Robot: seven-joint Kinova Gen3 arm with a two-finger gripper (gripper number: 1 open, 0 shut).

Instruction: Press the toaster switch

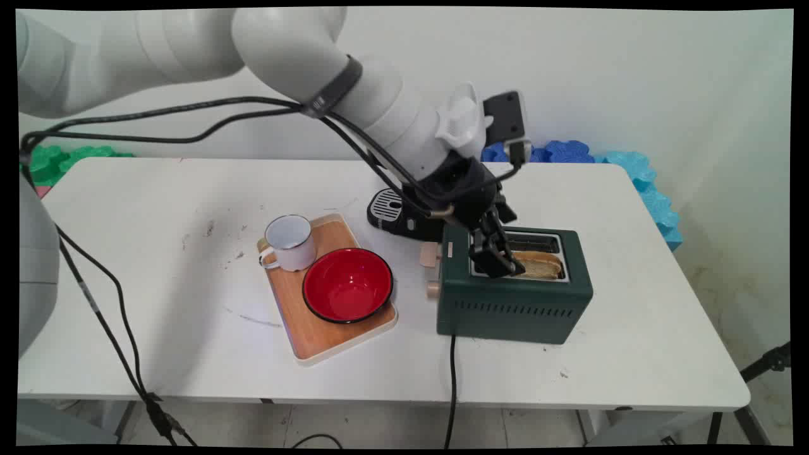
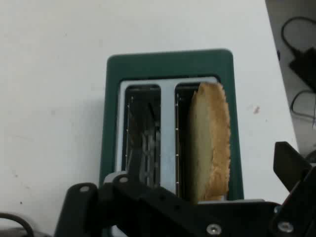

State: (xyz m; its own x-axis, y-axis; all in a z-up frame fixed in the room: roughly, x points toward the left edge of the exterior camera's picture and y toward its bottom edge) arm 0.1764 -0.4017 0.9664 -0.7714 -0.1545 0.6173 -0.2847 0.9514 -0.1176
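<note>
Hazards, judged from present positions:
- toaster point(image 1: 513, 297): light on the table point(image 1: 158, 253), it may shift or tip if the fingers catch its slot frame.
- slice of toast point(image 1: 540, 265): brittle, so it could crumble or jam if squeezed off-centre.

Gripper point(image 1: 499, 259): fingers spread, holding nothing, poised at the 9 o'clock end of the slice, which stands up out of the near slot. In the hand view one finger point(image 2: 291, 168) sits clear of the crust point(image 2: 212, 143).

Count:
- table, white: one.
- toaster, dark green, two slots, at 3 o'clock of table centre: one. Far slot is empty.
- wooden tray point(image 1: 303, 328), at 8 o'clock of the toaster: one.
- black appliance point(image 1: 395, 215), at 11 o'clock of the toaster, partly hidden: one.
- red bowl point(image 1: 347, 284), on the tray: one.
- white mug point(image 1: 289, 241), on the tray, at 10 o'clock of the bowl: one.
- toast: one.
</note>
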